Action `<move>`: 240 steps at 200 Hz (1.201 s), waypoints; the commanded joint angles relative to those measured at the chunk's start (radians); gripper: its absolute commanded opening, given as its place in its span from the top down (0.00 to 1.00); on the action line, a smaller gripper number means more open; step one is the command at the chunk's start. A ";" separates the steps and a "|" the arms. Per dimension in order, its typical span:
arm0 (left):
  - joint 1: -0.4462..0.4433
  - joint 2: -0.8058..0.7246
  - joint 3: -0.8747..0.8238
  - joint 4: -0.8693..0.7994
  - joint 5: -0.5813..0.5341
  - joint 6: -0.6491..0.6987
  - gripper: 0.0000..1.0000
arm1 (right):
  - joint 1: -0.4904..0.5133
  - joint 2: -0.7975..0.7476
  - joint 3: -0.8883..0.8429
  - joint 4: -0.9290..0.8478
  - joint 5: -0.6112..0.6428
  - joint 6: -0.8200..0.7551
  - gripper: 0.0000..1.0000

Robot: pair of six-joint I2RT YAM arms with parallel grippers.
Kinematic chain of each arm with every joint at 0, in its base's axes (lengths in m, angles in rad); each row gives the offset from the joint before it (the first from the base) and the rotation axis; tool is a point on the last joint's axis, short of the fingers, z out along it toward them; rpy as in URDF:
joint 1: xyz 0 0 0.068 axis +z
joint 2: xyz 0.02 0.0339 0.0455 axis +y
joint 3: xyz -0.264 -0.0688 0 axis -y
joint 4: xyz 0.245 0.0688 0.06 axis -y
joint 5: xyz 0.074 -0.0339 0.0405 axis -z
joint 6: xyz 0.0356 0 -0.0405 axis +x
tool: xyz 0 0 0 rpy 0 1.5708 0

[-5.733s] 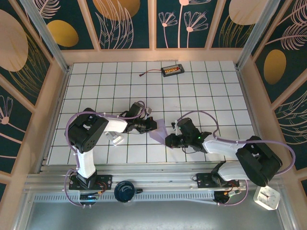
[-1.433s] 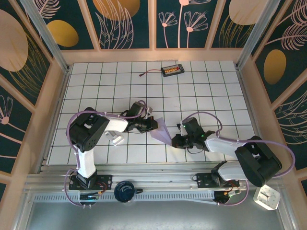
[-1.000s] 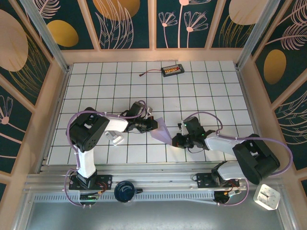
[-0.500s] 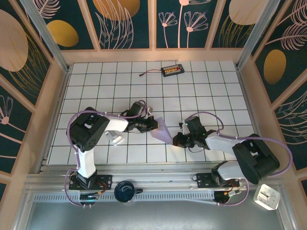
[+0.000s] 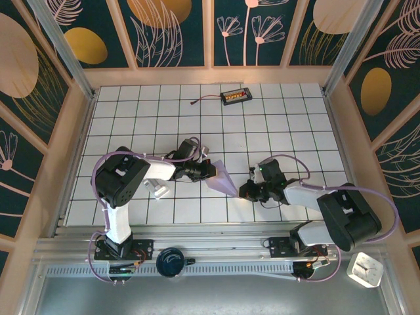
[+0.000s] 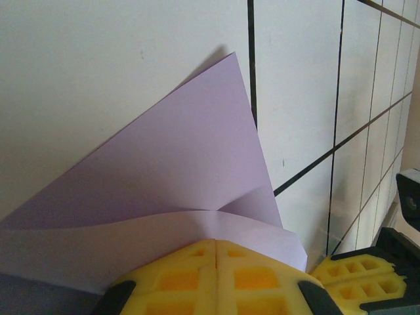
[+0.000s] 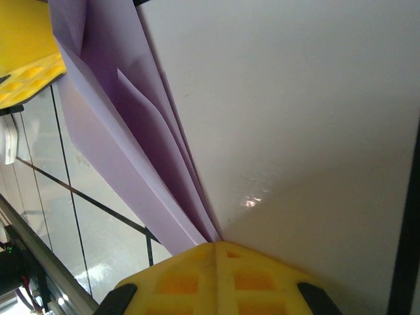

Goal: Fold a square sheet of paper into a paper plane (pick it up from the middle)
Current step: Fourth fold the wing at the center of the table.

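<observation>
left gripper is pinching the wide end of the paper plane in the top view, and the right gripper is pinching the pointed end. the pale purple paper is stretching between the two, close to the tiled table.

in the left wrist view, the left gripper is squeezing its yellow fingers together on the paper plane. the paper is fanning out in front of the fingers in two layers. the right gripper is sitting just to the right.

in the right wrist view, the right gripper is clamping the narrow tip, where the folded layers of the paper plane are coming together. the left gripper is showing at the far end of the paper.

i think they are working on a long fold, with the plane only half made. next, one gripper is probably needing to let go and press the crease flat while the other is holding steady, going gently so the thin paper is not tearing.
</observation>
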 commanded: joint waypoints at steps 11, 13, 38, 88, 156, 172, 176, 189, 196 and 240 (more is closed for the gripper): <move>0.009 0.033 0.001 -0.055 -0.024 0.030 0.96 | -0.011 0.044 -0.048 -0.061 0.048 0.019 0.99; 0.008 0.033 0.001 -0.056 -0.024 0.030 0.96 | -0.011 0.042 -0.050 -0.061 0.048 0.020 0.99; 0.009 0.032 0.001 -0.057 -0.026 0.029 0.96 | -0.011 0.019 -0.083 -0.069 0.049 0.030 0.99; 0.008 0.038 0.006 -0.056 -0.027 0.030 0.96 | -0.009 -0.053 -0.135 -0.103 0.067 0.061 1.00; 0.009 0.068 0.053 -0.108 -0.001 0.132 0.96 | 0.018 -0.312 -0.061 -0.151 0.084 0.046 1.00; 0.009 0.083 0.083 -0.156 0.015 0.193 0.95 | 0.033 -0.340 -0.041 -0.141 0.081 0.035 1.00; 0.009 0.087 0.088 -0.171 0.021 0.209 0.95 | 0.037 -0.340 -0.038 -0.134 0.078 0.033 0.99; 0.010 0.090 0.117 -0.211 0.034 0.252 0.95 | 0.059 -0.331 -0.024 -0.115 0.072 0.027 0.99; 0.011 0.088 0.125 -0.226 0.037 0.275 0.95 | 0.070 -0.319 -0.016 -0.103 0.072 0.025 0.99; 0.011 0.108 0.175 -0.300 0.059 0.357 0.95 | 0.210 -0.149 0.068 -0.039 0.102 0.016 0.99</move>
